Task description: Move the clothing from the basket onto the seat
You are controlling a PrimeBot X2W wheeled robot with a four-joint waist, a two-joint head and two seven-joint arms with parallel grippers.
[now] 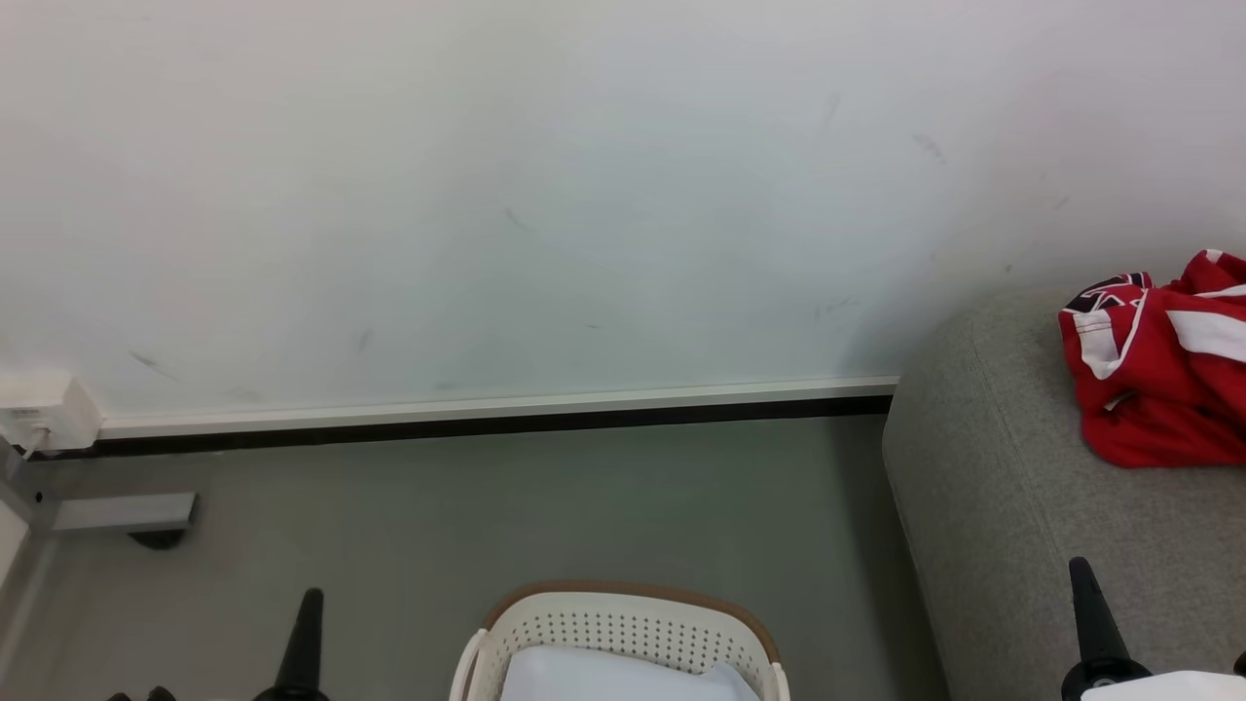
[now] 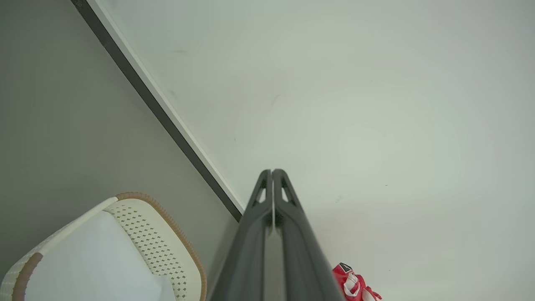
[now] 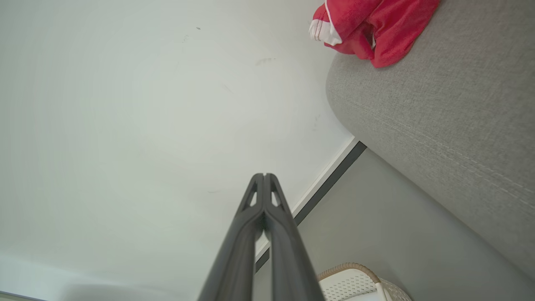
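Red white-trimmed basketball jersey (image 1: 1158,380) crumpled on the grey sofa (image 1: 993,506), its black marking unreadable, white cloth (image 1: 613,679) in the cream perforated basket (image 1: 623,623) on the floor (image 1: 487,506), left hand (image 2: 272,172) and right hand (image 3: 264,175) both closed, empty

Surface finishes: seat (image 1: 1012,506), coarse-woven grey cloth, matt, with stitched seams; clothing (image 1: 1158,389), soft red cloth with white trim; basket (image 1: 623,623), smooth cream plastic, perforated, its rim a brown woven braid; wall (image 1: 584,195), matt paint, scuffed; left gripper (image 2: 272,170) and right gripper (image 3: 264,174), dark matt plastic.
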